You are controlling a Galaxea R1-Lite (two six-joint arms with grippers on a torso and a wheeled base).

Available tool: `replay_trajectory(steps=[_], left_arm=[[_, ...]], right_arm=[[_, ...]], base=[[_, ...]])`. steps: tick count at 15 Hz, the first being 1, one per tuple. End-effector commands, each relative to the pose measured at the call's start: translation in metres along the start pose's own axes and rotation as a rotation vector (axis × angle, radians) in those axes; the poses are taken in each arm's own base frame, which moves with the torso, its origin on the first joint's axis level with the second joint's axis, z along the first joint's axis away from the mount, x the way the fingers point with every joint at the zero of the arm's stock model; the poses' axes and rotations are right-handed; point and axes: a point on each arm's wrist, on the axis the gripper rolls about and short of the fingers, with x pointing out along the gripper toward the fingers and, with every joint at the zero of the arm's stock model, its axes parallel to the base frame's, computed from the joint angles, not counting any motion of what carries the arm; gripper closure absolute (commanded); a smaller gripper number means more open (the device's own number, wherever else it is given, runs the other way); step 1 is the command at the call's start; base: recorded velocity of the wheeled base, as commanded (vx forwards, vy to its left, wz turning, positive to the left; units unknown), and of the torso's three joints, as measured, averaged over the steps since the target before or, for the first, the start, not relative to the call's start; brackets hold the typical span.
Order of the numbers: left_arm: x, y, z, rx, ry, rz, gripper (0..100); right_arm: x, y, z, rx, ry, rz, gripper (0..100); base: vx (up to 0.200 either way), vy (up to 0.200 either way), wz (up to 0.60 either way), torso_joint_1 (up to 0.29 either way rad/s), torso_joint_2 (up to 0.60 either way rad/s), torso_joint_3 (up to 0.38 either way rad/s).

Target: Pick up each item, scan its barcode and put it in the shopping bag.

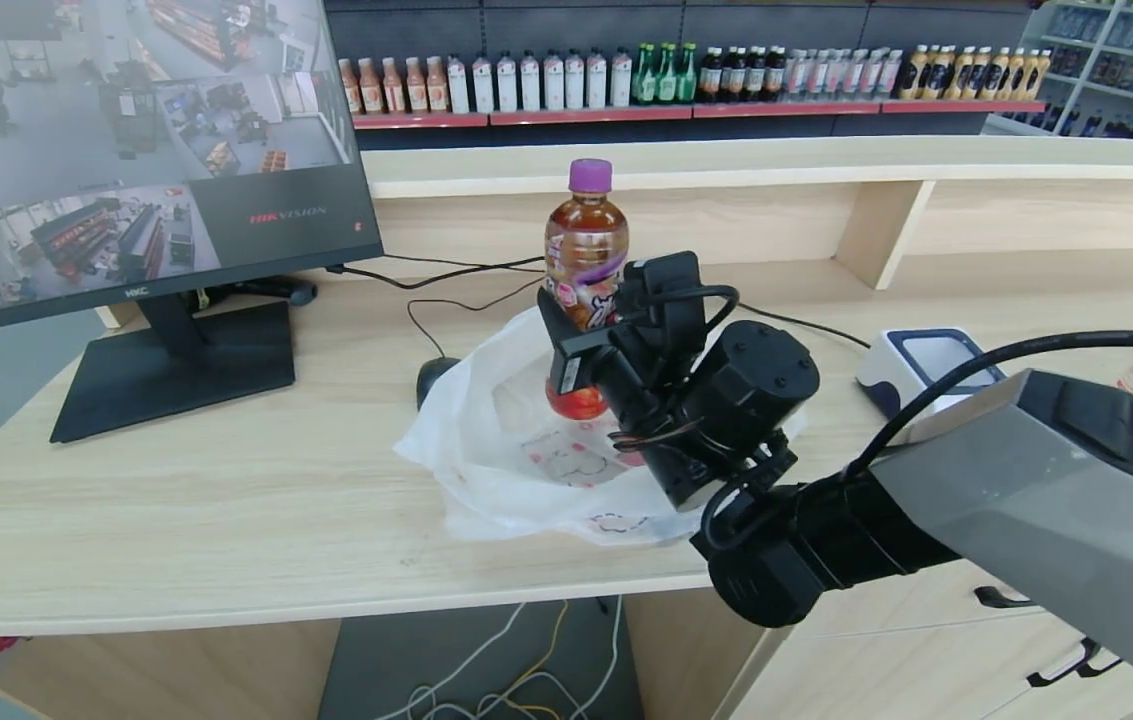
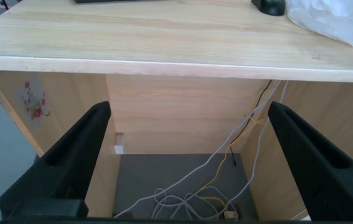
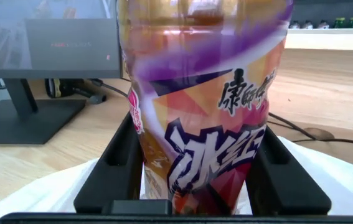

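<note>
**Bottle gripped upright over the bag**

The wooden counter (image 1: 226, 500) spreads beneath the right claw (image 1: 581, 300), and the monitor (image 1: 126, 150) stands well off to the claw's left. The white shopping bag (image 1: 486, 440) lies crumpled directly under it. The scanner (image 1: 926, 365) sits near on its right. The right claw is clamped on the purple-capped tea bottle (image 1: 586, 240), held upright over the bag. A black mouse (image 1: 434, 378) lies just left of the bag. The left claw (image 2: 188, 155) hangs with fingers spread wide, facing the counter's front edge from in front.

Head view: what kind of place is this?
Probably a shop checkout: rows of drink bottles fill the back shelf, a barcode scanner sits on the wooden counter, and a shopping bag lies near a monitor showing security-camera pictures.
</note>
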Motion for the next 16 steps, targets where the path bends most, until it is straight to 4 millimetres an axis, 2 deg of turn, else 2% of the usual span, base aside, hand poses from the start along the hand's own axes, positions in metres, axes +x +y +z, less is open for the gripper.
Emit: replay_trajectory(steps=[1,7,11,16], left_arm=[[0.0,0.0,0.0,-0.002,0.0,0.0,0],[0.0,0.0,0.0,0.0,0.0,0.0,0],[0.0,0.0,0.0,-0.002,0.0,0.0,0],[0.0,0.0,0.0,0.0,0.0,0.0,0]], right_arm=[[0.007,0.0,-0.015,-0.009,0.02,-0.004,100],[0.028,0.015,-0.014,0.005,-0.003,0.011,100],[0.024,0.027,-0.016,0.013,0.007,0.033,100],[0.018,0.039,-0.033,0.029,0.023,0.049,100]], base=[[0.0,0.0,0.0,0.0,0.0,0.0],[0.0,0.0,0.0,0.0,0.0,0.0],[0.0,0.0,0.0,0.0,0.0,0.0],[0.0,0.0,0.0,0.0,0.0,0.0]])
